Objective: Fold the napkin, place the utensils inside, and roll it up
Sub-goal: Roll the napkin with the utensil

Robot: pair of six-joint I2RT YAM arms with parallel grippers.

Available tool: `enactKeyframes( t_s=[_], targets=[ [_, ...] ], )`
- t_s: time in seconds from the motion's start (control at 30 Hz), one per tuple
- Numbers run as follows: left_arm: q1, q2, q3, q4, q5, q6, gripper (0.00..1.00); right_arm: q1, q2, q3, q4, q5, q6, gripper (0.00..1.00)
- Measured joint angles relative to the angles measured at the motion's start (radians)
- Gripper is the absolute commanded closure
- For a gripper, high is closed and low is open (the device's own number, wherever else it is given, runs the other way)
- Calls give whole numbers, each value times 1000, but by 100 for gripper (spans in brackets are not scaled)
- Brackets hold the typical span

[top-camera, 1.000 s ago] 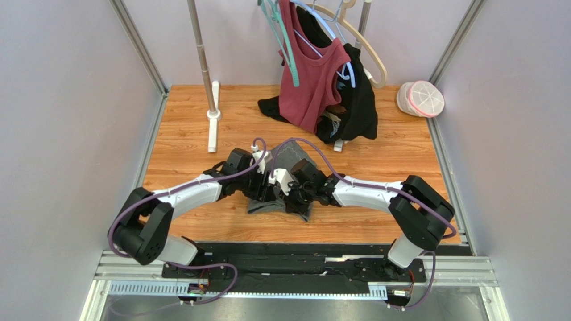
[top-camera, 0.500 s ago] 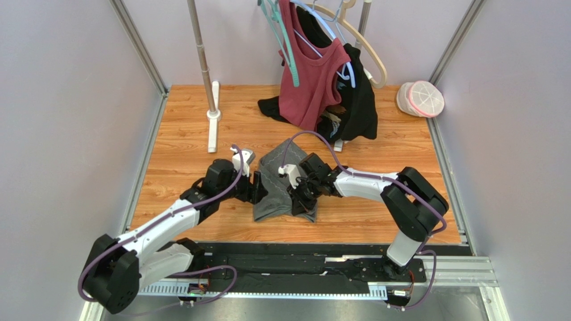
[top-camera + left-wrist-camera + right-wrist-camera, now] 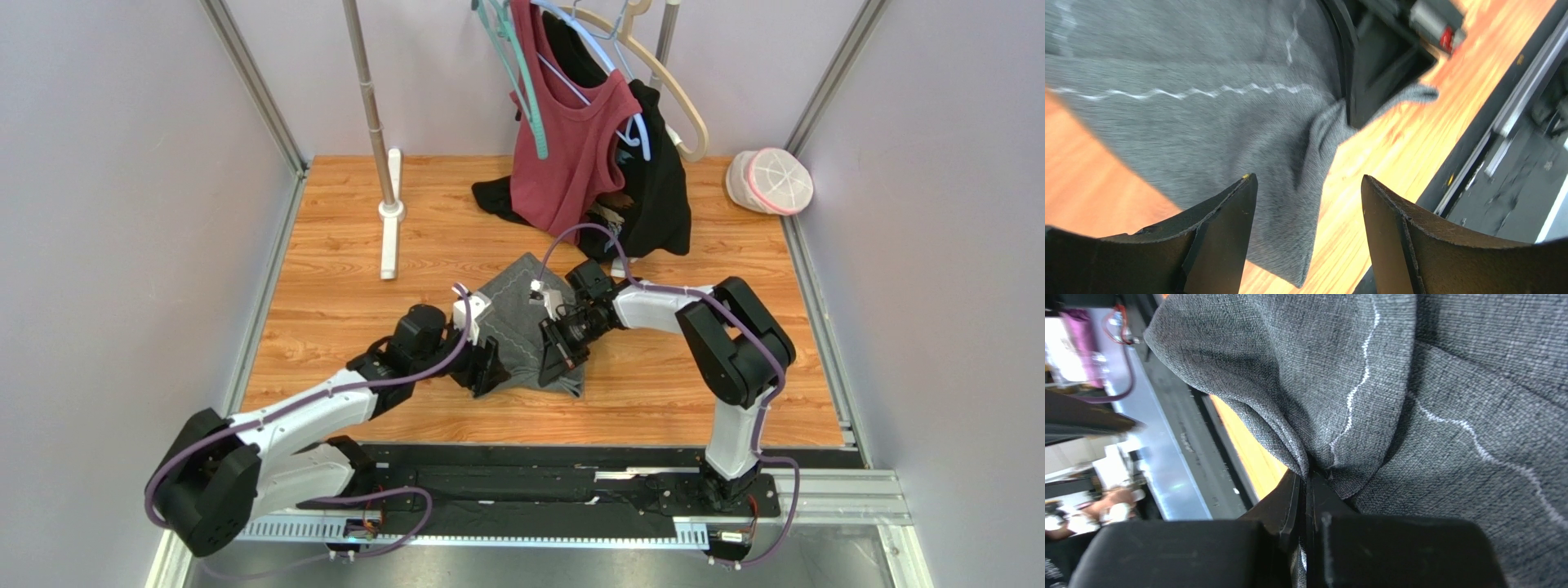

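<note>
Top external view: a dark grey napkin (image 3: 521, 312) lies rumpled at the middle of the wooden table (image 3: 331, 282), between two arms reaching in from the near edge. The right end effector (image 3: 567, 349) is clamped on a bunched fold at the cloth's near right part. The right wrist view shows it closed tight on the gathered fabric, pale wavy stitching running up from the pinch and orange wood showing beneath the drape. The left end effector (image 3: 485, 368) sits at the napkin's near left edge, its fingers (image 3: 1223, 239) well apart and holding nothing. In the left wrist view the grey cloth spreads below and beyond the gap, one corner trailing toward the table's near rail. At the back, a maroon top (image 3: 570, 147) and a black garment (image 3: 662, 184) hang on hangers from a rack, and a round pink-and-white container (image 3: 770, 181) sits in the far right corner.
</note>
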Motion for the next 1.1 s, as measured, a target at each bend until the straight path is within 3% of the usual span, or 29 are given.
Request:
enactKeyframes(
  t_s=[0.23, 0.77, 1.1],
  targets=[
    [-63, 120, 60, -11, -19, 66, 29, -45, 55, 27, -26, -78, 42, 100],
    [-170, 135, 70, -64, -165, 105, 30, -124, 147, 70, -63, -185, 119, 100],
    [-235, 219, 130, -119, -319, 111, 41, -132, 150, 71, -63, -192, 126, 100]
  ],
)
